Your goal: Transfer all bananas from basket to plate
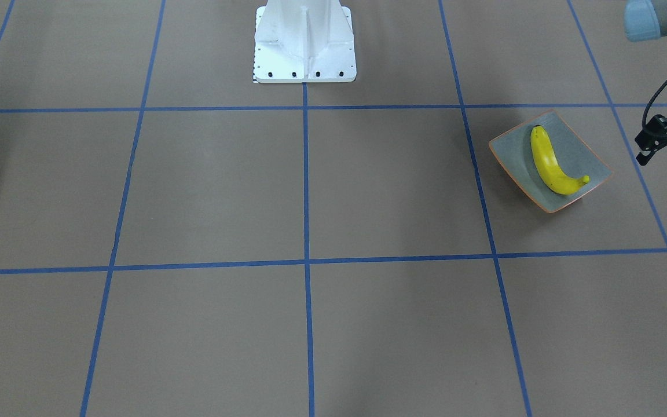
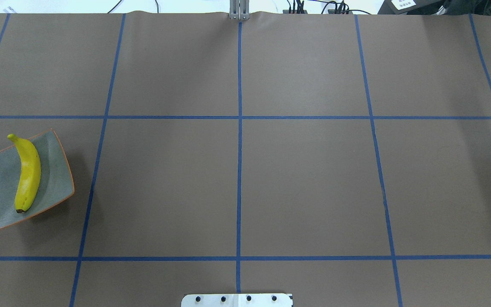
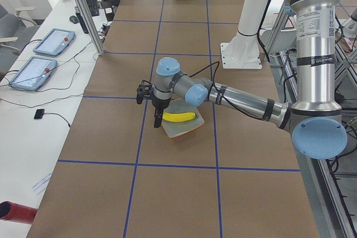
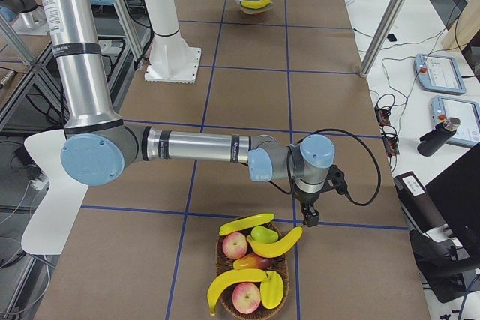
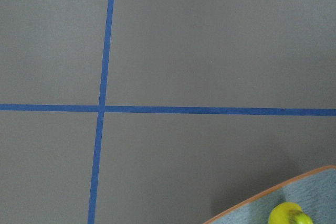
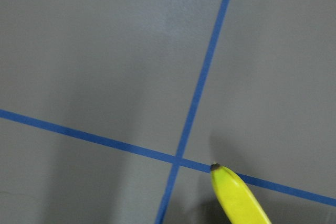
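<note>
Nearby, beside the plate [image 2: 58, 187] and clear of it, the left gripper [image 3: 158, 120], fingers pointing down over bare tabletop [image 2: 305, 187]; open. On the plate, a single banana [image 2: 28, 175], lying lengthwise across the middle with its stem end at the rim. Far off at the opposite end of the tabletop, the right gripper [image 4: 309, 217], poised just above the basket [image 4: 222, 264], close to the tip of one of three bananas [image 4: 279, 243] heaped there; again open. Also in the basket, red-and-yellow apples [image 4: 235, 245] and a small green fruit [image 4: 260, 233]. Plate: squarish, grey-green glaze, thin orange-brown rim, edges curving upward. Basket: oval, dark brown, woven-looking. Tabletop: matte brown sheet under a blue tape grid.
</note>
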Controlling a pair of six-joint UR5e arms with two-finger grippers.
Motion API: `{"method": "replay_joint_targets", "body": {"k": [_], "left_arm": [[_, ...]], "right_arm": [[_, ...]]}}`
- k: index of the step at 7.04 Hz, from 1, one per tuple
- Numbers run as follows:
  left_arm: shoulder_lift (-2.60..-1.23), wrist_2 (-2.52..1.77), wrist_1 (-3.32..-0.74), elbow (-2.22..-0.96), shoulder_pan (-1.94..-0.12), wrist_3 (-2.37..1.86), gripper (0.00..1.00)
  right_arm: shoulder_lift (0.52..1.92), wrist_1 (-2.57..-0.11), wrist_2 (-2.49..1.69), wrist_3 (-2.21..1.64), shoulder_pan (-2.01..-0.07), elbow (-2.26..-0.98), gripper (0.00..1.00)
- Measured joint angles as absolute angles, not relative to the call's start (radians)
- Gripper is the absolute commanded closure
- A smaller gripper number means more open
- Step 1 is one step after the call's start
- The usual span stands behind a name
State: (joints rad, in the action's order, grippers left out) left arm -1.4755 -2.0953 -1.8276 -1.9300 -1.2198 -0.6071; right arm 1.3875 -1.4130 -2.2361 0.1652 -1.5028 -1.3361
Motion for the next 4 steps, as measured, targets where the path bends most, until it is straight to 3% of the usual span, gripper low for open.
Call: {"method": "replay_joint_targets", "body": {"k": [4], "left_arm": [[-1.500,-2.094,-1.827,-1.925,-1.218,-0.623,0.00]], "right_arm": [[1.347,-1.414,-2.192,0.183,-1.460,-1.220,0.00]]}}
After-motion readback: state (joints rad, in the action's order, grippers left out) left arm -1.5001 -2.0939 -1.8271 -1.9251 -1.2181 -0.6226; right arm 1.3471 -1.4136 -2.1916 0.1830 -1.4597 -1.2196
